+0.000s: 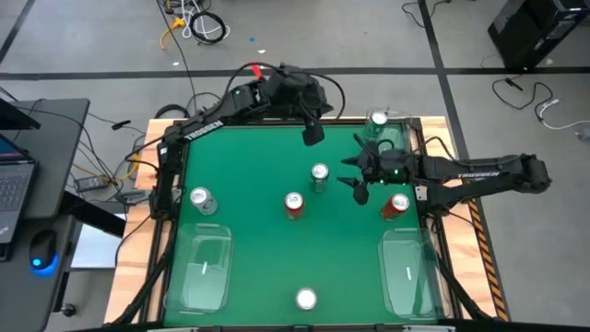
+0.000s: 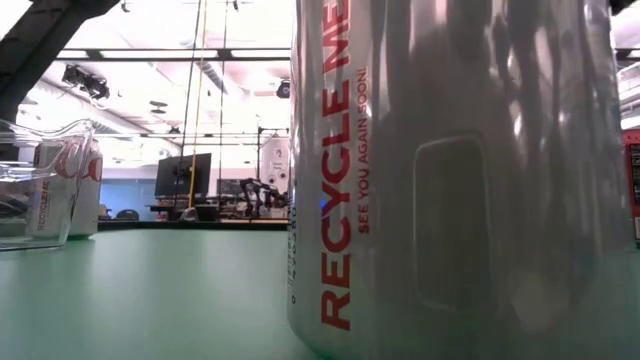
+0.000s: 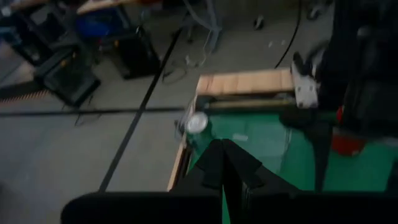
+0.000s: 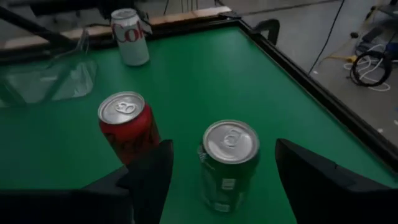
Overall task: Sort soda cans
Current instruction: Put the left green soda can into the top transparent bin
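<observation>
— Two fingers of my right gripper (image 4: 217, 171) stand wide apart, with a green can (image 4: 229, 163) upright ahead of and below them, touching neither that I can see.

— What crowds it?

— One red can (image 4: 129, 126) stands beyond the green can. A silver-grey can (image 4: 130, 36) is well beyond, next to a clear tray (image 4: 46, 78).

— Your other arm?

— My left gripper (image 1: 313, 135) hangs at the table's far edge, its fingers pressed together on nothing. Other cans: a red can (image 1: 397, 205) by the right side, a second green can (image 1: 379, 121) at the far right corner, a silver one (image 1: 306, 299) at the near edge.
</observation>
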Available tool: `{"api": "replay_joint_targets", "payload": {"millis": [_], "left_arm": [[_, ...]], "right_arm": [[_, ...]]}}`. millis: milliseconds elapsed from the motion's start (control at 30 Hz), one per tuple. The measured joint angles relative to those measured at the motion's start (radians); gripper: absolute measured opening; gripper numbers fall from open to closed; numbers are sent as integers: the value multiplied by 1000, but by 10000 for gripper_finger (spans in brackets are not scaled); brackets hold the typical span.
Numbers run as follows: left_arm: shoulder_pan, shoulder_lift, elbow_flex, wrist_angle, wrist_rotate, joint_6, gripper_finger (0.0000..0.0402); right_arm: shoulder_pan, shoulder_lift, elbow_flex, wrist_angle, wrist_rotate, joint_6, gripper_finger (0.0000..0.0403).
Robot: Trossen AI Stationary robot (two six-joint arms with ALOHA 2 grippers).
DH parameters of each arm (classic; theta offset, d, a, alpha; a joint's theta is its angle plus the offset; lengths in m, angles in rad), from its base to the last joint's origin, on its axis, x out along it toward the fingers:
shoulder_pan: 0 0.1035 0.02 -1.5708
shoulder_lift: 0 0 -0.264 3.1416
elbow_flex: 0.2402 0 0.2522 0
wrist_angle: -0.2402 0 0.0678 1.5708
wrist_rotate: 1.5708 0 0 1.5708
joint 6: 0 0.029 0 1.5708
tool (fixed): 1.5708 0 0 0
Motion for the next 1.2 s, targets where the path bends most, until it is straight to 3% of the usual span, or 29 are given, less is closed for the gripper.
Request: {"api": "replay_joint_targets", "payload": {"millis": [200, 367, 567, 733, 933, 1200], "left_arm": [[40, 0, 0, 64, 114, 19, 1], [60, 0, 0, 71, 148, 30, 0], [91, 0, 0, 71, 167, 63, 0], [124, 0, 0, 95, 229, 73, 0], [153, 0, 0, 101, 287, 77, 0], [169, 0, 0, 102, 315, 99, 0]], "right_arm": [[74, 6, -155, 289, 104, 51, 290], [105, 80, -209, 438, 229, 85, 328], [118, 229, -212, 564, 229, 114, 361], [114, 344, -212, 676, 311, 101, 368], [94, 472, -211, 822, 312, 98, 377], [48, 628, -162, 890, 327, 87, 384]]}}
